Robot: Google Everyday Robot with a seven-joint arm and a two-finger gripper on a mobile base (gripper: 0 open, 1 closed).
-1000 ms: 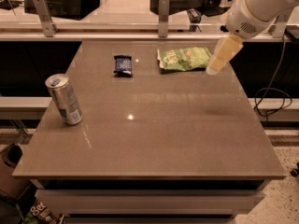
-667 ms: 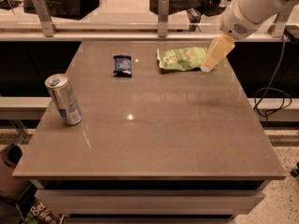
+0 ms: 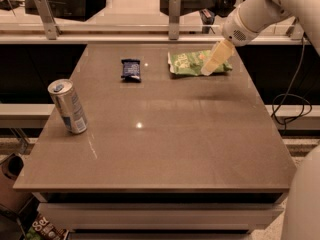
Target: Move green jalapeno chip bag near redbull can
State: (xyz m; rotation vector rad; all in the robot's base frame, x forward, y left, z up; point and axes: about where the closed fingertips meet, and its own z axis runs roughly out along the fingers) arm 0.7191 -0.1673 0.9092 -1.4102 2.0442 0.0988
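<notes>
end effector [image 3: 207, 71] over chip bag [image 3: 186, 63], can [image 3: 68, 107] apart

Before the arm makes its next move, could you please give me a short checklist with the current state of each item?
1. The gripper over the green jalapeno chip bag's right end: ok.
2. Bag grasped: not yet.
3. The redbull can stands at the left of the table: ok.
4. Bag near can: not ok, far apart.
5. Straight path to can free: not ok, the dark blue packet lies close to it.
</notes>
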